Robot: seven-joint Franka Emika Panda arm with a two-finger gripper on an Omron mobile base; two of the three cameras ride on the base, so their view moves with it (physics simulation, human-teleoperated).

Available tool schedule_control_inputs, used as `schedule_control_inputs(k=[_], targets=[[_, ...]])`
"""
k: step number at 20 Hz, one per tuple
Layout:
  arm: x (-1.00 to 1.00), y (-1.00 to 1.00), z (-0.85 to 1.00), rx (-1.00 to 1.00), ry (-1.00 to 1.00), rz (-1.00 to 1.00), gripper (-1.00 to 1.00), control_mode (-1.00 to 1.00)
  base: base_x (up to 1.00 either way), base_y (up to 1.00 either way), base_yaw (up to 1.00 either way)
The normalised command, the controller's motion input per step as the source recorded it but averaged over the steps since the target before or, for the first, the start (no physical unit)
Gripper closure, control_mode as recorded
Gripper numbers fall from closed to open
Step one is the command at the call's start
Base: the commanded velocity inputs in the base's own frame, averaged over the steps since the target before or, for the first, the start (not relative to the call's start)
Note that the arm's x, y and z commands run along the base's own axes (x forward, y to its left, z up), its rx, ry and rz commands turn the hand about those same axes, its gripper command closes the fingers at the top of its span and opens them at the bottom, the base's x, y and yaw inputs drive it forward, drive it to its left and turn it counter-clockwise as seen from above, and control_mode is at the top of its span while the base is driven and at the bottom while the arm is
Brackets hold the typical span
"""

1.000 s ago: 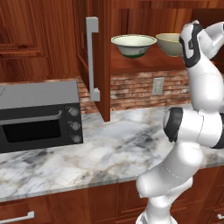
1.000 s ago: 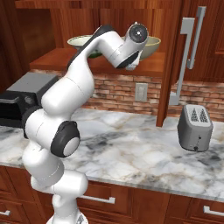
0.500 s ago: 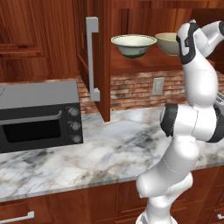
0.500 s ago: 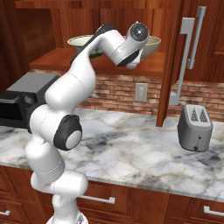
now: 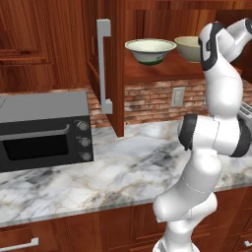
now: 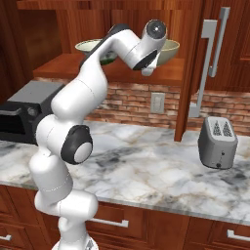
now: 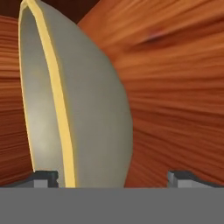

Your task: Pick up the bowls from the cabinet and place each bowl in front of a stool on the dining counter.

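Two bowls stand side by side on the open cabinet's shelf (image 5: 157, 73). The whitish pale-green bowl (image 5: 150, 50) with a dark foot is on the left, also seen past my arm (image 6: 89, 47). The tan bowl (image 5: 187, 47) (image 6: 169, 51) is on the right, and my hand is raised right against it. In the hand view the tan bowl (image 7: 83, 100) looms rolled on its side, its rim just inside the left fingertip (image 7: 45, 178). My gripper (image 7: 114, 178) is open, with the bowl's wall between the jaws and nothing gripped. The dining counter is out of view.
A black-and-grey microwave (image 5: 44, 129) sits on the marble counter (image 5: 133, 165) backed by brick. The open cabinet door with its grey bar handle (image 5: 104, 64) juts out left of the bowls. A toaster (image 6: 218, 142) stands right, under another door handle (image 6: 215, 47).
My arm's elbow has shifted and the arm stands a little more upright. The hand has stayed at the tan bowl with the jaws open. Both bowls are unmoved.
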Motion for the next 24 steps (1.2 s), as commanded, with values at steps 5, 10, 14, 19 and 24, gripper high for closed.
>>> schedule_control_inputs(k=[5,10,14,19,24], targets=[[0.0,0.0,-0.27,0.0,0.07,0.0,1.0,-1.0,0.0,0.0,0.0],[0.0,0.0,-0.2,0.0,0.0,0.0,1.0,-1.0,0.0,0.0,0.0],[-0.26,0.0,-0.2,0.0,-0.06,0.0,1.0,-1.0,0.0,0.0,0.0],[-0.43,0.0,-0.16,0.0,-0.06,0.0,1.0,-1.0,0.0,0.0,0.0],[-0.66,0.0,-0.02,0.0,-0.01,0.0,1.0,-1.0,0.0,0.0,0.0]])
